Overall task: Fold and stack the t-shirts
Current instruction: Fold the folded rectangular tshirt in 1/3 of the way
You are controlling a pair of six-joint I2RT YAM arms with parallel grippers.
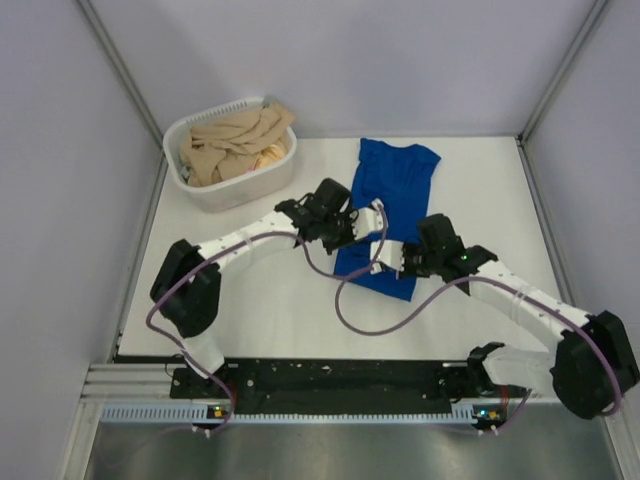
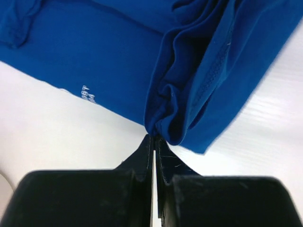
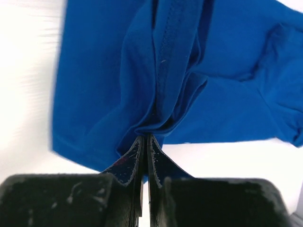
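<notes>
Clamped tight on bunched folds of blue t-shirt with left tool and right tool, midway between the side edges of the bench.

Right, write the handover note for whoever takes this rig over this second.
Left gripper: jaws shut on a bunched fold of the blue t-shirt.
Right gripper: jaws shut on a gathered fold of the same shirt, nearer its near end.
Things: the shirt lies lengthwise on the table, in a narrow strip. The white basket at the far left holds beige cloth.
Done: shirt laid out, both grips taken.
Left: finish this fold and start a stack; no stack shows yet.
</notes>
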